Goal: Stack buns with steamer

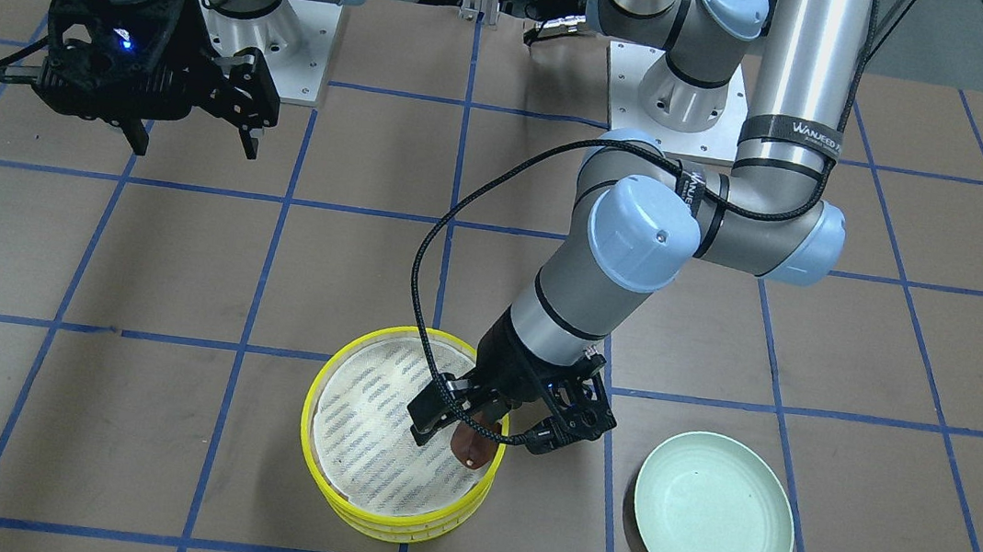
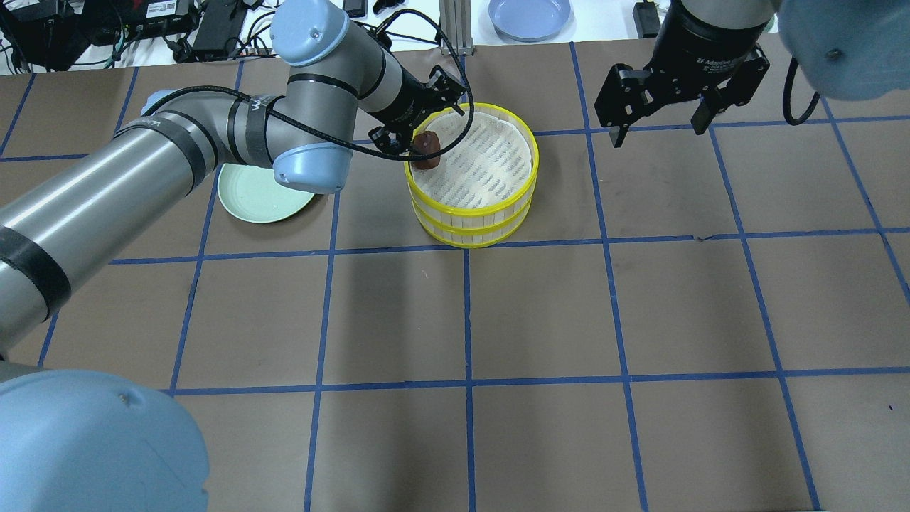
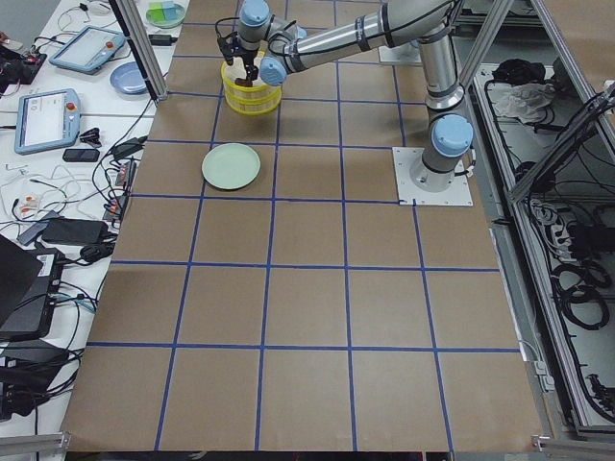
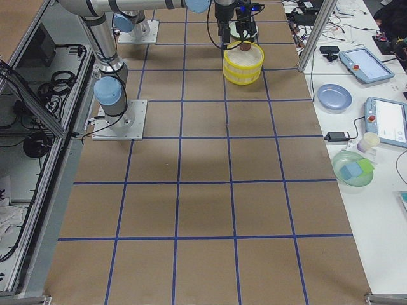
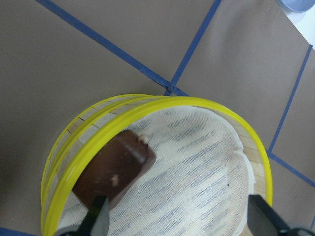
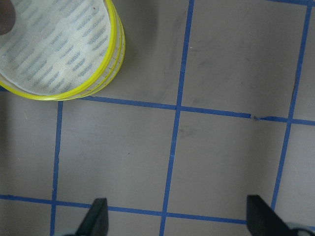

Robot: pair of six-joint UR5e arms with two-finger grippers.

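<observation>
The steamer [image 1: 310, 427] is two yellow-rimmed trays stacked one on the other, the top white mesh liner showing; it also shows in the overhead view [image 2: 532, 167]. The dark reddish-brown bun [image 1: 472, 445] lies on the top liner against the rim on the plate's side, as the left wrist view [image 5: 115, 172] shows. My left gripper [image 1: 493, 424] is open, its fingers spread on either side above the bun. The pale cream bun is hidden. My right gripper [image 1: 194, 145] is open and empty, high above the table and away from the steamer.
An empty pale green plate [image 1: 714, 514] lies on the table beside the steamer, under my left forearm in the overhead view [image 2: 256, 199]. A blue plate [image 2: 530, 16] sits on the bench beyond the table's far edge.
</observation>
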